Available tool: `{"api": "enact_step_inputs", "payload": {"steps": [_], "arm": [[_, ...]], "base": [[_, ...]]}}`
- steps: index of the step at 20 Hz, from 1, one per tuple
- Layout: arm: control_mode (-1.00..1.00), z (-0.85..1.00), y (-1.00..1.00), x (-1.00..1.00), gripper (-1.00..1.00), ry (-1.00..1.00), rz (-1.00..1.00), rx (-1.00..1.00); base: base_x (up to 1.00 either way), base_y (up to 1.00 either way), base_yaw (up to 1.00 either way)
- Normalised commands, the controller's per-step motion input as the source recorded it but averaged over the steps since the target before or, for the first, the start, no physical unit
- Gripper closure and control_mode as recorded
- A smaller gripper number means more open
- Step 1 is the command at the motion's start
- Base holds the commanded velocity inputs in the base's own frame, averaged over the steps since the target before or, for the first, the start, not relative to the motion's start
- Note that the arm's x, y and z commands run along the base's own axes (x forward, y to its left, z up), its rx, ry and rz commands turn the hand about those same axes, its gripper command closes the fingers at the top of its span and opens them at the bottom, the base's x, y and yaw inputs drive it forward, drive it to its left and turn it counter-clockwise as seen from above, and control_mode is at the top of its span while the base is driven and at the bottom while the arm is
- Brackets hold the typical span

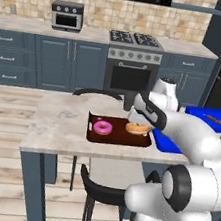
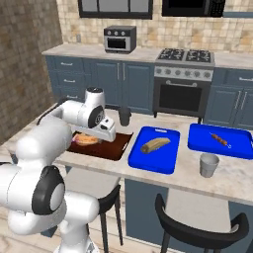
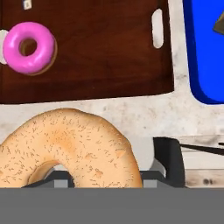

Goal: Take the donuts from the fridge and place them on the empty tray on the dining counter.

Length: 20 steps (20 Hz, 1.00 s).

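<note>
The pink-frosted donut (image 1: 102, 127) is seen as a small bright ring lying flat in the left part of the dark brown tray (image 1: 120, 138) at mid frame in the left base view. The orange-tan donut (image 3: 70, 146), speckled and larger in the hand view's lower left, is held above the tray's right end. The tray's raised rim and a handle cut-out are shown at the top of the hand view, with bare brown floor beside the pink ring. A blue tray (image 2: 153, 154) is set just beside it on the bench (image 1: 54, 124). The pincer (image 1: 137, 123) is pinched on the orange-tan donut.
</note>
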Motion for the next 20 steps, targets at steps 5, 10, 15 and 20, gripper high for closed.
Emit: {"api": "enact_step_inputs", "payload": {"steps": [5,10,15,20], "arm": [[-1.00,-0.50,-0.09,0.61,1.00,0.00,0.02,0.00],[-1.00,-0.39,-0.07,0.31,1.00,0.00,0.06,0.00],[-1.00,-0.34,-0.01,0.43,1.00,-0.04,0.08,0.00],[-1.00,-0.29,0.00,0.39,1.00,-0.09,0.08,0.00]], "base": [[0.00,0.00,0.00],[0.00,0.00,0.00],[0.00,0.00,0.00],[0.00,0.00,0.00]]}}
